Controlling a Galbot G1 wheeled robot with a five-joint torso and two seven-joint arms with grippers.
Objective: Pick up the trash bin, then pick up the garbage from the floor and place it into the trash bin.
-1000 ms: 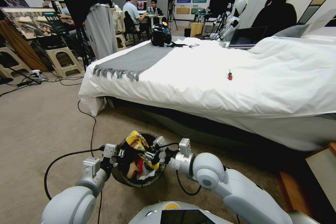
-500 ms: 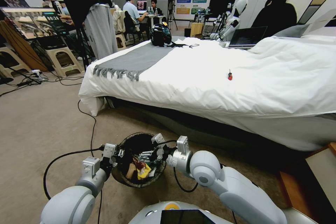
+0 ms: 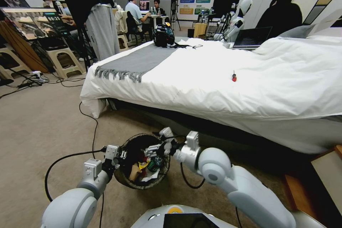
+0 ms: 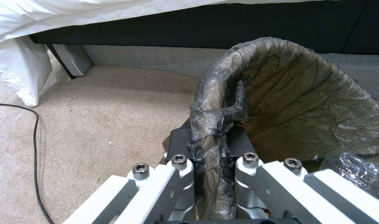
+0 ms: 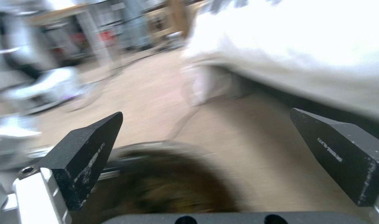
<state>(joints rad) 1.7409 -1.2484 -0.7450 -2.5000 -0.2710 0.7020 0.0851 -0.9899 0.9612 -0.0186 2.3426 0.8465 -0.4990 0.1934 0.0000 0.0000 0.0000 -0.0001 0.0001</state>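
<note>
Beige carpet beside a white-sheeted bed (image 3: 221, 89): my left gripper (image 4: 208, 155) pinches the trash bin (image 3: 144, 160) rim to steady it, my right gripper (image 5: 214, 158) spread wide and empty just above.

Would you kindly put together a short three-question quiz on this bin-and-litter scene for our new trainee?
1. True or false: the left gripper is clamped on the rim of the trash bin.
2. The right gripper is: A) open above the bin, B) shut on a wrapper, C) resting on the bed.
3. Fill in: the red-handled screwdriver lies on the ____.

Key:
1. True; its fingers pinch the liner-covered rim.
2. A; its fingers stand wide apart with nothing between them, and garbage already lies inside the bin.
3. bed.
</note>
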